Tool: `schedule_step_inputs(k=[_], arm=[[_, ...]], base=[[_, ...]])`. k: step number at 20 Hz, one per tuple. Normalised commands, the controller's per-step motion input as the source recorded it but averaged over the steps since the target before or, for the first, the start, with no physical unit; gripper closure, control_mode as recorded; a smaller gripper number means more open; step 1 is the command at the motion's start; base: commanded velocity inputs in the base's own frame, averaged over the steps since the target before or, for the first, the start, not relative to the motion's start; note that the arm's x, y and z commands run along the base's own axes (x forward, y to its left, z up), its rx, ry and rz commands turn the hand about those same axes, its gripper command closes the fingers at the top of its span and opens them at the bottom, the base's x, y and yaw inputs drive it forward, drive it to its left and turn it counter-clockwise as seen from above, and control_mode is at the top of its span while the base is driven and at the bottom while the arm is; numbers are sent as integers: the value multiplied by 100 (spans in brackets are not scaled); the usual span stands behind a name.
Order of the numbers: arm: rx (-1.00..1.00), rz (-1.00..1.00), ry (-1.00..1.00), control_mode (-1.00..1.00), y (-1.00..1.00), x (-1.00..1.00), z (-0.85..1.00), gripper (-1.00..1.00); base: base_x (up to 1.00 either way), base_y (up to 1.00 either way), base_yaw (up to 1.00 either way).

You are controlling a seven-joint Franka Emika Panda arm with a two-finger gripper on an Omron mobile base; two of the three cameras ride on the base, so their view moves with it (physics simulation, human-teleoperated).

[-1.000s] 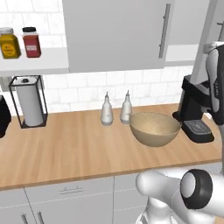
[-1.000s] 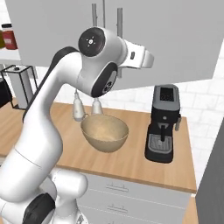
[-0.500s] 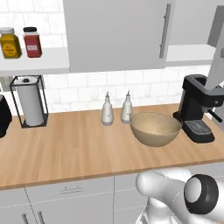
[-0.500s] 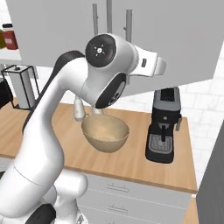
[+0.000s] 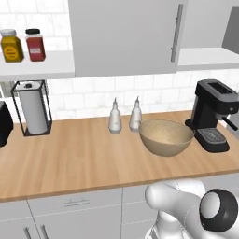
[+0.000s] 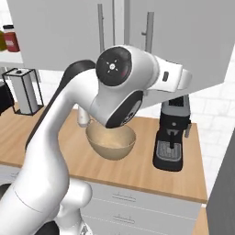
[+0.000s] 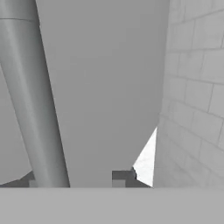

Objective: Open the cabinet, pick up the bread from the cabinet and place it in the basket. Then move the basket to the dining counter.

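Cabinet [image 5: 126, 37] fills top centre of left base view, left door shut, right door pulled open, but bread inside can't be seen. In hand view, gripper [image 7: 76, 179] tips straddle the door's bar handle [image 7: 37, 109]; can't tell if it's clamped or loose. Basket [image 5: 166, 137] sits right of centre on wood worktop [image 5: 74, 154], looks empty, w/ coffee machine [image 5: 214, 114] just right, white tile wall behind.

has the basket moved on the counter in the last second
No. In the left base view the basket sits in the same spot as before, between the two white bottles and the coffee machine.
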Motion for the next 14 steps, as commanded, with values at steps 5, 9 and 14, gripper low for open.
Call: schedule_step_inputs(k=[5,9,14], arm=[[-2,-31,-2,-100,-100,0,-47,100],[-13,-44,-31,-100,-81,-36,-89,100],[-17,-45,-21,-100,-94,-19,-47,100]], base=[[0,0,0],[0,0,0],[0,0,0]])
